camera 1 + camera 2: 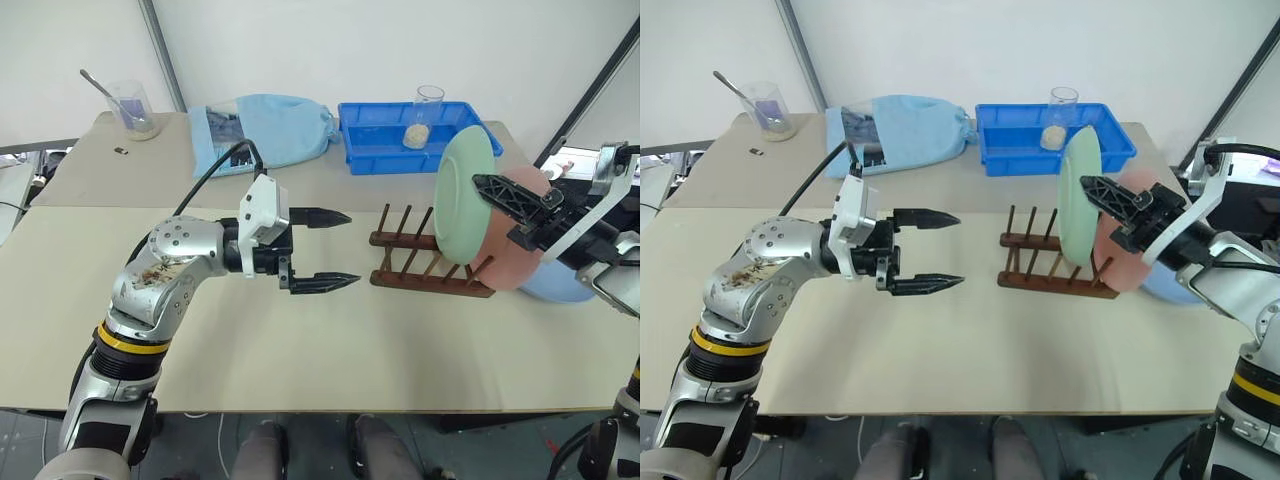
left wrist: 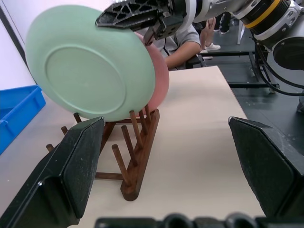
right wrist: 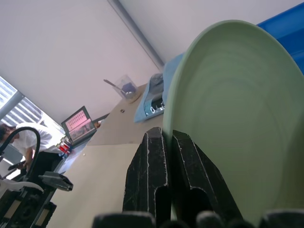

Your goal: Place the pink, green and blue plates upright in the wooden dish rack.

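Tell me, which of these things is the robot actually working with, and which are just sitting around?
In the job:
green plate, pinched in the right gripper
pink plate, already in the rack
blue plate, behind the pink one
rack
left gripper, open, beside the rack

Just lying about:
blue bin
cup in it
blue bag
beaker with spoon

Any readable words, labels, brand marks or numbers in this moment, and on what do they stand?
None can be read.
The laptop screen shows pinkish content, too small to read.
The package under the blue cloth has a dark print, too blurred to read.
The green plate carries no marking.
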